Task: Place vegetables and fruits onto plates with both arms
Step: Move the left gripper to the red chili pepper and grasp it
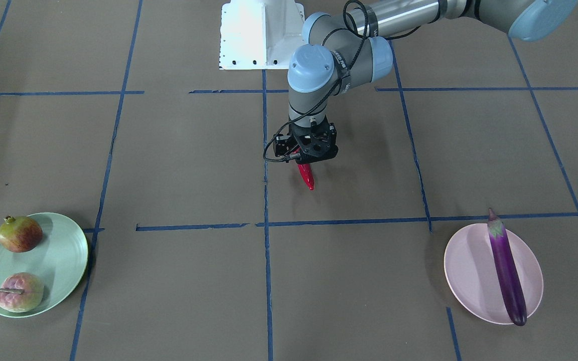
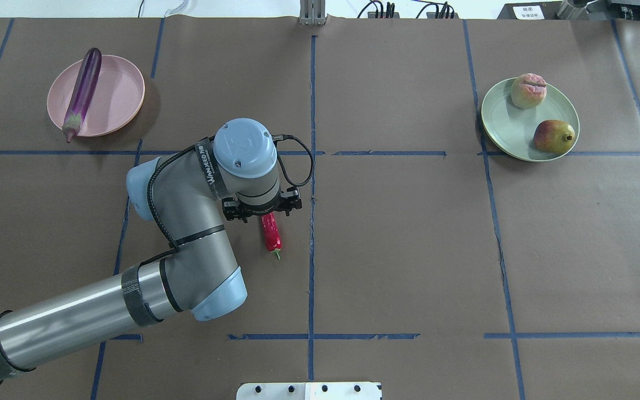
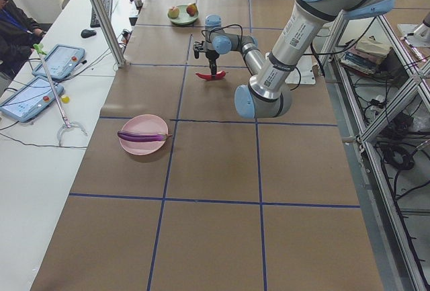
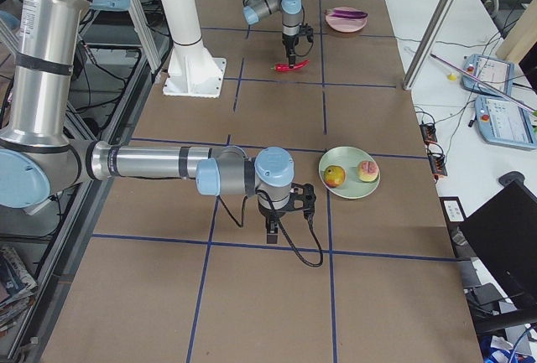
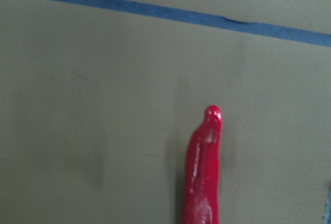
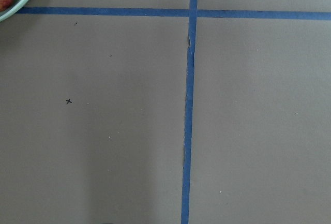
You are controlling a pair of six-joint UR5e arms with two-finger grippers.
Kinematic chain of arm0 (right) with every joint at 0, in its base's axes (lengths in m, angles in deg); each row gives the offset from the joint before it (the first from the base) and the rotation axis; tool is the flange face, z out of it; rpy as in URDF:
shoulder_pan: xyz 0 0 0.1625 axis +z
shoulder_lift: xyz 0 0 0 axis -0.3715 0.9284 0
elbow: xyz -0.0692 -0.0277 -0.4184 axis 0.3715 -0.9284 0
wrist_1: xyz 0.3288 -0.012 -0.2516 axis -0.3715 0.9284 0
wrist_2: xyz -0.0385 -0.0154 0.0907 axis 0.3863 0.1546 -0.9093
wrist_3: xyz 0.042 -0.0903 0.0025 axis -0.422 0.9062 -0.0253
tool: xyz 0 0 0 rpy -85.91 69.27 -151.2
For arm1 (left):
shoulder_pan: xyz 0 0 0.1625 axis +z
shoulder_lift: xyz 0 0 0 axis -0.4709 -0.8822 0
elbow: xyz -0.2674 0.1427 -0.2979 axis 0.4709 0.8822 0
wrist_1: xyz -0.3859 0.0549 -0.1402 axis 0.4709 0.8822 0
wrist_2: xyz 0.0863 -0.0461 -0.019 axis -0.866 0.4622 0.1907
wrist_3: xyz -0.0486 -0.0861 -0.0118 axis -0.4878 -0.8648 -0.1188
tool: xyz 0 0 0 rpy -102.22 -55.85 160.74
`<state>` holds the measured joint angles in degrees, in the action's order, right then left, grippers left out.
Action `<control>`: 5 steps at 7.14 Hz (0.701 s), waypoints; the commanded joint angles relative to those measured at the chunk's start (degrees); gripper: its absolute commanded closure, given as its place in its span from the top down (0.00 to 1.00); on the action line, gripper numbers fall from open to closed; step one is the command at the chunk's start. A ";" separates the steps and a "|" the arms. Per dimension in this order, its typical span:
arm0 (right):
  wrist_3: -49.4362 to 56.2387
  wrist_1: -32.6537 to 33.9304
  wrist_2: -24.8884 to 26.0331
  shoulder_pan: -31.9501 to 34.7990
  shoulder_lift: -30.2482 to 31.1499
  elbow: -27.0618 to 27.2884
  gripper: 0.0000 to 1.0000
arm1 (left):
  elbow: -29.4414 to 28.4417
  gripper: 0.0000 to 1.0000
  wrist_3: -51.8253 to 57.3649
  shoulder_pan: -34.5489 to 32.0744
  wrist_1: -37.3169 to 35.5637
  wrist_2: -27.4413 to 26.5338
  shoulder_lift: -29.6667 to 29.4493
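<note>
Since the left gripper (image 1: 305, 161) is still open above the chili (image 1: 307, 176) at centre frame, it should grip it and carry it level to the pink plate (image 1: 469, 265) at lower right, releasing low beside the eggplant (image 1: 506, 268).

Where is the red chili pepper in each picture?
Exterior front-facing: the chili pepper is mid-table, lying under the left gripper.
Overhead exterior: left of centre, just below the gripper.
Exterior left: far off, upper middle.
Exterior right: far off, top middle.
Left wrist: bottom edge, right of centre.
Right wrist: not in it.
Shared landmark: the pink plate with the eggplant, in all four exterior views.
</note>
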<state>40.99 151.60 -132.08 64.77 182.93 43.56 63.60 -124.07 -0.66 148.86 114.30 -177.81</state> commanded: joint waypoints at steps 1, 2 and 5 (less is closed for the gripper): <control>0.00 0.00 0.03 0.00 0.07 -0.04 1.00 | -0.41 0.55 -0.44 1.42 -0.09 -0.12 0.15; 0.00 0.00 0.03 0.00 0.07 -0.13 1.00 | -0.41 0.54 -0.44 1.51 -0.09 -0.12 0.50; 0.00 0.00 0.12 0.00 0.07 -0.13 1.00 | -0.33 0.26 -0.44 1.95 -0.09 -0.12 0.86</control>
<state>40.99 151.60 -131.99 64.77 182.99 43.44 63.26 -124.51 1.13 148.77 114.22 -177.01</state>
